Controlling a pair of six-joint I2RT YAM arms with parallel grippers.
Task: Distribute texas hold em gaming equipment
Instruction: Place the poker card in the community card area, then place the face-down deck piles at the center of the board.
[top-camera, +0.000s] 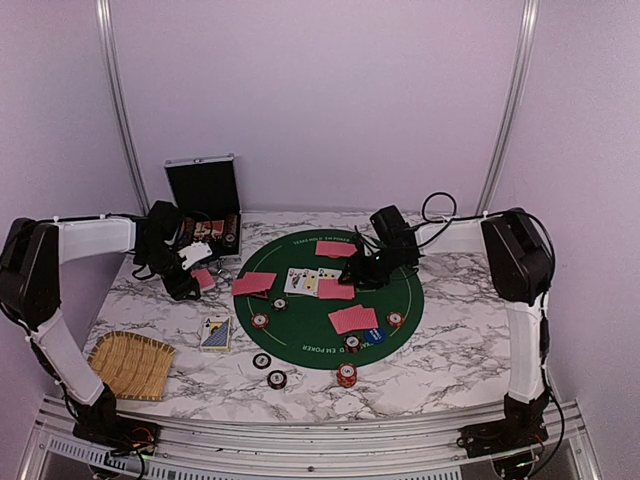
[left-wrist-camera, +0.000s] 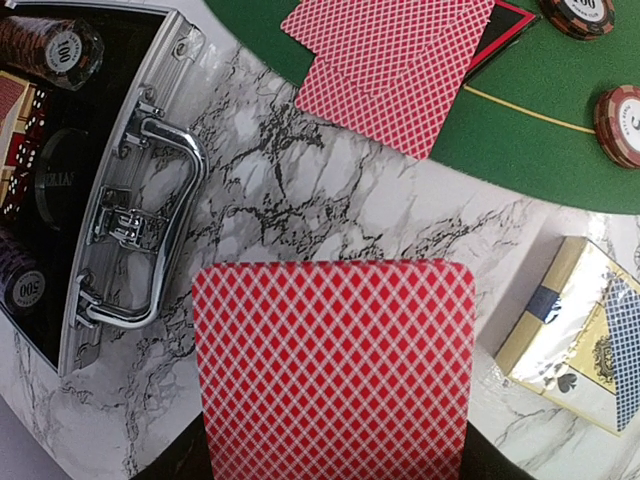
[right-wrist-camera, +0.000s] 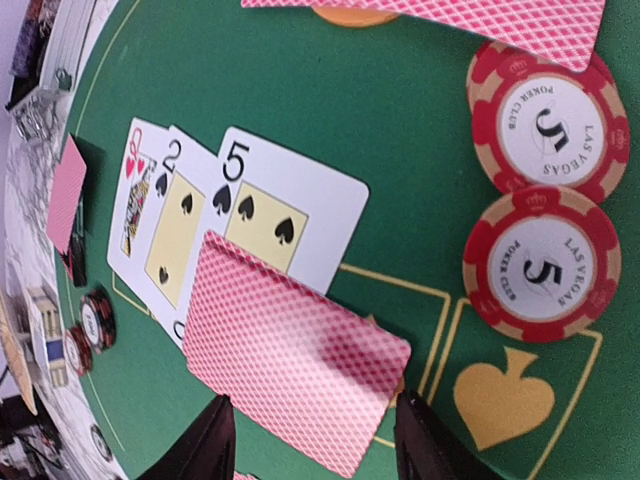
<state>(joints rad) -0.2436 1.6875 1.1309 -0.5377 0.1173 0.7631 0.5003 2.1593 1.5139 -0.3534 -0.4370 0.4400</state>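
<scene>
Clearly the left claw (top-camera: 192, 268) is gripping wide across one red-backed card (left-wrist-camera: 335, 365), holding it over the marbled table (left-wrist-camera: 300, 190) at the left of the top view, just right of the open silver case (left-wrist-camera: 130, 200), whose handle faces it. That card fills the lower middle of the left wrist view, with a boxed deck (left-wrist-camera: 575, 335) at the right edge and a pair of face-down cards (left-wrist-camera: 390, 70) on the green mat (left-wrist-camera: 560, 90) at the top. The right claw (right-wrist-camera: 318, 445) hangs over the middle of the mat with its fingers (right-wrist-camera: 215, 445) parted, one on either side of the near end of a face-down card (right-wrist-camera: 290, 360). This card overlaps the five of spades (right-wrist-camera: 270, 200), the last in a row of three face-up cards. Whether the fingers touch it cannot be told. Two red chips (right-wrist-camera: 545, 120) lie on the felt at the right of that view. A straw tray (top-camera: 132, 365) sits at the lower left of the table.
</scene>
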